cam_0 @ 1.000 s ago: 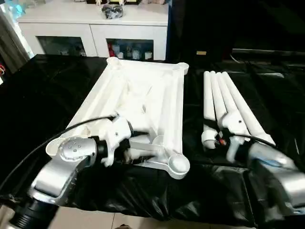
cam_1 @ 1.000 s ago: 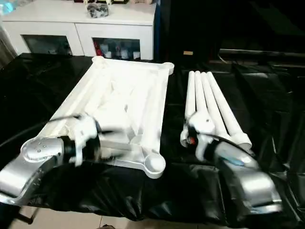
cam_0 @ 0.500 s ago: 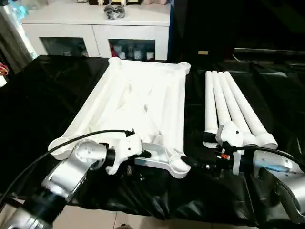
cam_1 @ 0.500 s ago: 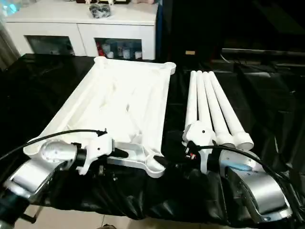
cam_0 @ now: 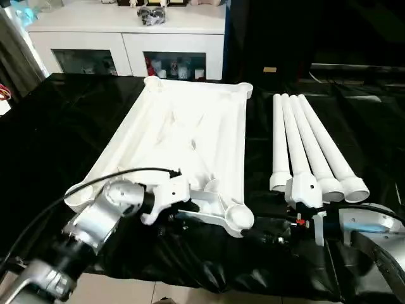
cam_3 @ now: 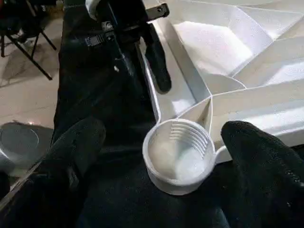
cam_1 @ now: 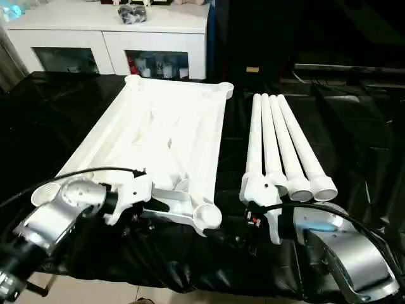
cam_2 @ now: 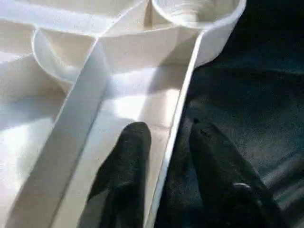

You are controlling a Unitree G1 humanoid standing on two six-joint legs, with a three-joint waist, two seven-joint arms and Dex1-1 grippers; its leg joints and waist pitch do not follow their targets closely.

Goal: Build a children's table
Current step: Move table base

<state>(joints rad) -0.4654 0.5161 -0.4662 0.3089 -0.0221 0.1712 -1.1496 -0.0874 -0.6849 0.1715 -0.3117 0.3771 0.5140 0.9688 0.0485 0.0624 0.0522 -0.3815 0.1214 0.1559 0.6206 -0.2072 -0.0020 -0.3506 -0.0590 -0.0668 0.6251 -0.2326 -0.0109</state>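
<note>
Legs first: from my head camera all four lie side by side on the black cloth, to the right of the top, none fitted yet. The top lies upside down, ribs up, with its four corner sockets bare. So assembly has not begun, as I judge it; every leg is left to seat.

My left gripper sits at the top's near edge, close to the near right socket. My right gripper is low over the cloth, just right of that same socket and just in front of the legs' wide ends.

Left wrist view now: my fingers straddle the near rim, one inside the tray, one outside on the cloth. The gap between them is narrow with the rim standing in it, but I cannot tell whether the pads actually press on it, so I won't call it a grip.

Right wrist view: my jaws stand wide apart, one finger on each side of the socket, touching nothing I can make out. The socket's threaded inside is clear to see, empty. Beyond it my left gripper shows at the rim.

Likely job in hand: steadying the top at this corner before a leg goes in.
</note>
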